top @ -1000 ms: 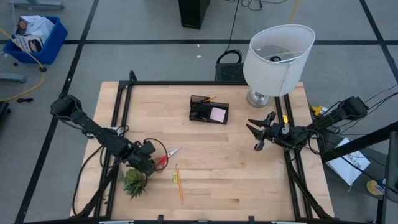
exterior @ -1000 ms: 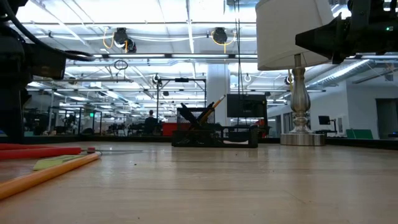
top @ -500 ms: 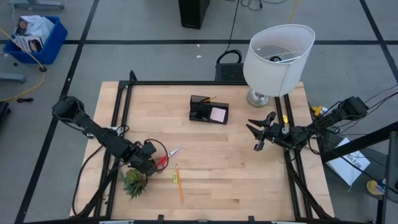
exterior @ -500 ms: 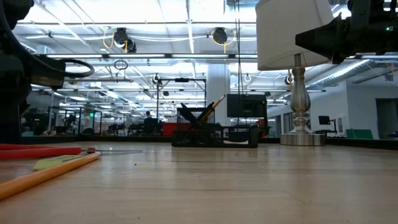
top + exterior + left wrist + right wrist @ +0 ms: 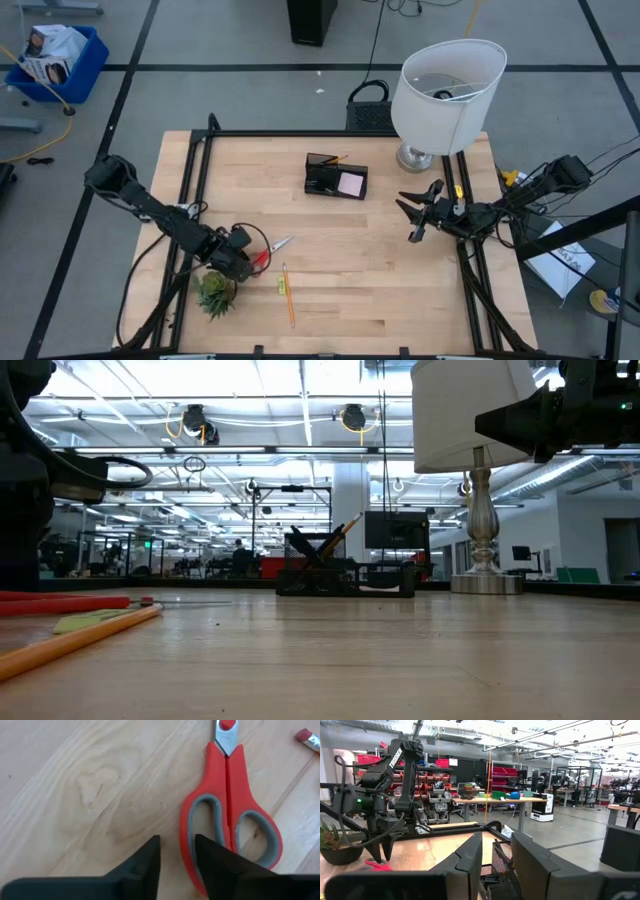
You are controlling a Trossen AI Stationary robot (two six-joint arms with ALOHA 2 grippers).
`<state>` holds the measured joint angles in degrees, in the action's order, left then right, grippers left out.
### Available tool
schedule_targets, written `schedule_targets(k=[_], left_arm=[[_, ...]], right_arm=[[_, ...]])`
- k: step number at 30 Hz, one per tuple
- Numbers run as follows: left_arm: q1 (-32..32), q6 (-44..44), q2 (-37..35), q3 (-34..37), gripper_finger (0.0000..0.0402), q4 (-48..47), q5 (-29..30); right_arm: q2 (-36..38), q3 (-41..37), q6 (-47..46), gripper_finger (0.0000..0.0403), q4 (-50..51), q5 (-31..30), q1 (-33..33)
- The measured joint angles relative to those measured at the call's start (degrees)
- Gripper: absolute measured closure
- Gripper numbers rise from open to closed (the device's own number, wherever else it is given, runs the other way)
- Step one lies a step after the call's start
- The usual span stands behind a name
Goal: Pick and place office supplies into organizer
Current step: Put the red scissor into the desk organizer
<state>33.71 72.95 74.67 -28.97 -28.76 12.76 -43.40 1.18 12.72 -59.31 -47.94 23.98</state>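
Left gripper (image 5: pixel 177 862) low over red-handled scissors (image 5: pixel 229 815) at near-left counter (image 5: pixel 400 290), fingers narrowed but grasping nothing yet (one handle loop beside a fingertip). Right gripper (image 5: pixel 420 213) waiting, slightly parted, empty.

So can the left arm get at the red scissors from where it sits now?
Probably yes. The left pincer hangs right over the red scissors, one finger beside a handle loop, with bare wood around them and nothing lying across.
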Motion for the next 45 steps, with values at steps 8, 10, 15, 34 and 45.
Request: schedule_targets(k=[8, 10, 15, 34, 45], left_arm=[[0.0, 0.3, 0.1, 0.0, 0.0349, 0.6, 0.5], [0.0, 0.6, 0.1, 0.1, 0.0361, 0.6, 0.9], [0.0, 0.7, 0.1, 0.1, 0.0374, 0.6, 1.7], [0.0, -11.4, -4.1, -0.2, 0.0361, -0.1, 15.6], [-0.1, -16.9, -8.6, -0.2, 0.036, -0.1, 23.5]], right_arm=[[0.0, 0.0, 0.0, 0.0303, 0.0, 0.0, 0.0], [0.0, 0.0, 0.0, 0.0303, 0.0, 0.0, 0.0], [0.0, 0.0, 0.0, 0.0303, 0.0, 0.0, 0.0], [0.0, 0.0, 0.0, 0.0303, 0.0, 0.0, 0.0], [0.0, 0.0, 0.0, 0.0303, 0.0, 0.0, 0.0]])
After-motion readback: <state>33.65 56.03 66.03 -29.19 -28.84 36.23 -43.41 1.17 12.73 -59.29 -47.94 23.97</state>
